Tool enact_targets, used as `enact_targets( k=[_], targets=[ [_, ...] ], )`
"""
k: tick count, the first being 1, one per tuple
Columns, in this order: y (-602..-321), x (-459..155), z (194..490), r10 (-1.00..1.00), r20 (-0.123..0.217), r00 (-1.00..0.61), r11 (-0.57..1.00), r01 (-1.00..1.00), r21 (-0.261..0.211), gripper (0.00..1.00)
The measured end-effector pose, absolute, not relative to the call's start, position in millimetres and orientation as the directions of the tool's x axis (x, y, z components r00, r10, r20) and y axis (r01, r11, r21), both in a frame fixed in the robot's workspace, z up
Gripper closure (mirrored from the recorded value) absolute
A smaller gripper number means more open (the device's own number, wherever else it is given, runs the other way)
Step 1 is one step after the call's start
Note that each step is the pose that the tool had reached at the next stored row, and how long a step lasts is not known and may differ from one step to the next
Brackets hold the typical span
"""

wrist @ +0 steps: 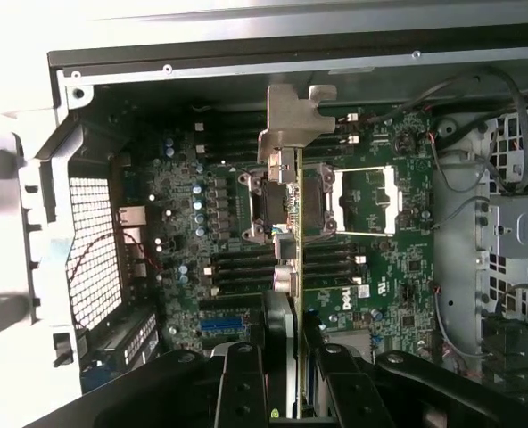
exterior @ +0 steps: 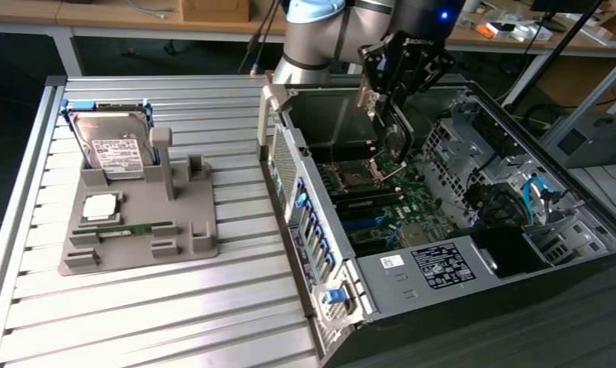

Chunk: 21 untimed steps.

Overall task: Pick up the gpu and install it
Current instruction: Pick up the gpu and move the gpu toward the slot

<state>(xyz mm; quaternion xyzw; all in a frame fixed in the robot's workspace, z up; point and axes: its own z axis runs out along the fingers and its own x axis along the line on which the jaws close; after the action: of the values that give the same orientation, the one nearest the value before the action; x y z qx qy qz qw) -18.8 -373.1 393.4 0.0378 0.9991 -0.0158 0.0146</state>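
**Condition.** The gripper (wrist: 291, 379) hangs above the open computer case (exterior: 318, 192). Its fingers (wrist: 237, 383) are clamped on the graphics card (wrist: 296, 232), one on each flat face. The card stands on edge between the fingers and reaches out beyond the fingertips. Its silver bracket (wrist: 291, 120) is at the end farthest from them. The card is clear of the motherboard (wrist: 380, 267), which lies below the fingers, and it is not yet seated.

**Hazards.**
- Misalignment: if the card's lower edge is not parallel to its slot, pressing down is likely to jam the connector or strain the board. Which slot lies under the card cannot be told from these views.
- Bracket snag: the bracket sits close to the case's rear wall and could catch on the metal there, levering the card sideways in the grip.
- Slip: the grip is near one end only, so a side load could rotate the card.
- Contact: the open processor socket (wrist: 367, 201) lies directly below the card, just beside the fingers. A low pass could damage it.
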Motion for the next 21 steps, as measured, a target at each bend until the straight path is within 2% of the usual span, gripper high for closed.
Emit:
enact_targets(
  k=[21],
  targets=[
    [-374.7, -6.9, 387.7, 0.075, -0.031, -0.997, 0.996, 0.076, -0.035, 0.73]
  ],
)
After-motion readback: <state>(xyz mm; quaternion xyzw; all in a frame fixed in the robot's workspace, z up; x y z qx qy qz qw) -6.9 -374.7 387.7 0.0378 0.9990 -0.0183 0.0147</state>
